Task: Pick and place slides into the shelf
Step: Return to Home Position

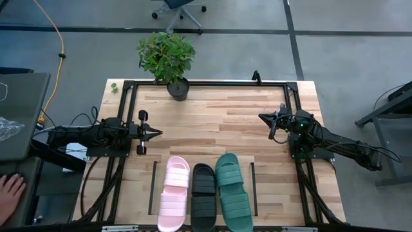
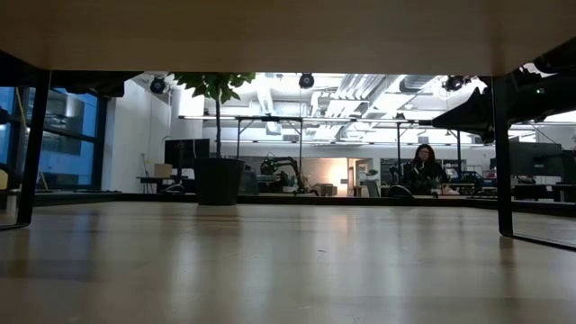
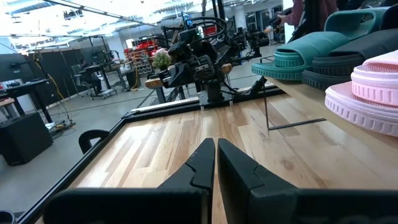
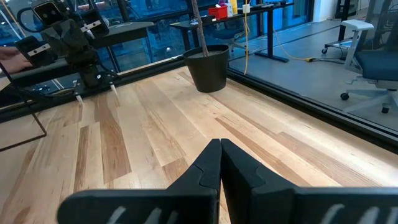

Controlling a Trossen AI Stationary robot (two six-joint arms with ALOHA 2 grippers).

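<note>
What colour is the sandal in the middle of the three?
The middle sandal is black; the high view shows it best.

Table (image 1: 212, 122) noted as planked light wood, satin sheen. Slides (image 1: 204, 190), 6 o'clock: matt ribbed rubber. Frame (image 1: 212, 82): black metal.

in the left wrist view the pink slide (image 3: 367, 99), the black slide (image 3: 348, 62) and the teal slide (image 3: 311, 48) are cut off by the picture's edge, so only part of each is seen. in the high view a hand (image 1: 9, 190) is cropped at the edge, well apart from the surface (image 1: 219, 119), and a chair (image 1: 180, 8) is cut short. in the low view a blurred band (image 2: 288, 36) is spread across the top, and a distant person (image 2: 423, 166) is too small to be made out.
</note>
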